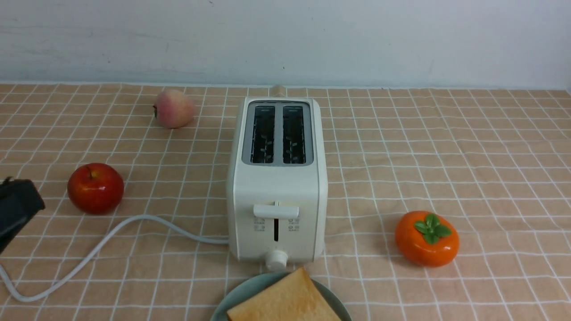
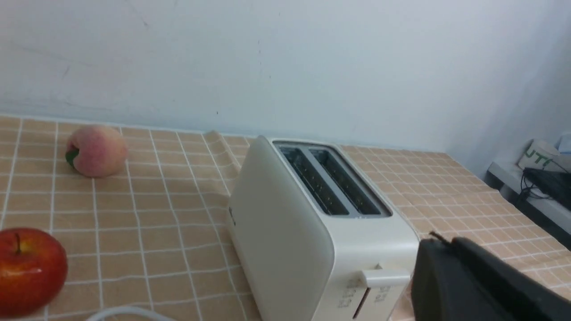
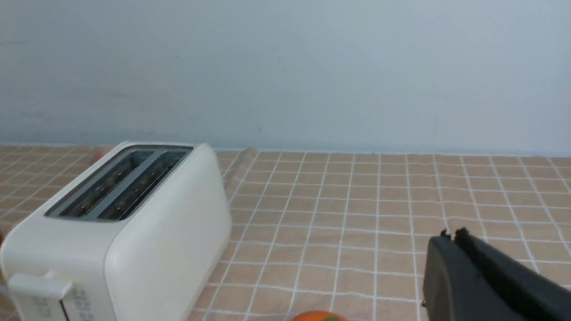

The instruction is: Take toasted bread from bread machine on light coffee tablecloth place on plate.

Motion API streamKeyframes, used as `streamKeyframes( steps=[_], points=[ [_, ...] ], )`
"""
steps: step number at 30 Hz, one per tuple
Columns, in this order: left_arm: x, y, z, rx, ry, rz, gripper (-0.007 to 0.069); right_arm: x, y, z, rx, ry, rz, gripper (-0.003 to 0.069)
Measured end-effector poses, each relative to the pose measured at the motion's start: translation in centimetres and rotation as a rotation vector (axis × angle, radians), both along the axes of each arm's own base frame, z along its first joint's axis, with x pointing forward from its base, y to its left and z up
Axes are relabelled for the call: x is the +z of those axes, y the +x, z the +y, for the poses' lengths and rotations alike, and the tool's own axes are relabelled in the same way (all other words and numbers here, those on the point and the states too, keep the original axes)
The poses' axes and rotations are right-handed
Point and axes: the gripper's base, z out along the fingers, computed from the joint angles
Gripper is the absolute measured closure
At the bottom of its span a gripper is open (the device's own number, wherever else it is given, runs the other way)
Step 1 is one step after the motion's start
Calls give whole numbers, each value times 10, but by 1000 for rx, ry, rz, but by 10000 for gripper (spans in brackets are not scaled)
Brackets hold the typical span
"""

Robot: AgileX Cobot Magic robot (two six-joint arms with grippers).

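Note:
The cream-white bread machine (image 1: 276, 187) stands mid-table on the light coffee tablecloth (image 1: 446, 156); both slots look empty in every view (image 2: 330, 183) (image 3: 120, 183). Toasted bread (image 1: 285, 298) lies on the pale green plate (image 1: 236, 298) at the front edge, just before the toaster's knob. My left gripper (image 1: 9, 183) is shut and empty at the far left, beside the red apple; in its wrist view the left gripper (image 2: 441, 240) sits close to the toaster's lever. My right gripper (image 3: 453, 234) is shut and empty, off to the toaster's right; it is outside the front view.
A red apple (image 1: 95, 187) and a peach (image 1: 174, 108) lie left of the toaster. An orange persimmon (image 1: 427, 238) sits to its right. The white power cord (image 1: 102, 245) curves over the cloth at the front left. A wall closes the back.

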Motion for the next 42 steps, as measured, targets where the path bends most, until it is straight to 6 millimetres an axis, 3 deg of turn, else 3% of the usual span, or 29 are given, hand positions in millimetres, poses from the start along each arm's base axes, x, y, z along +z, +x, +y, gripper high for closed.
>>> streamKeyframes(
  steps=[13,31,37,42],
  points=[
    [-7,32,-25,-47,-20,53,638,1,1,-3,-31,7,-14,657],
    [-11,32,-24,-43,5,62,638,1,1,-3,-31,7,-14,638],
    [-36,17,1,97,-27,31,636,1,1,-3,-32,7,-15,631],
    [-75,-2,22,252,-27,3,635,1,1,-3,-32,7,-15,625]
  ],
)
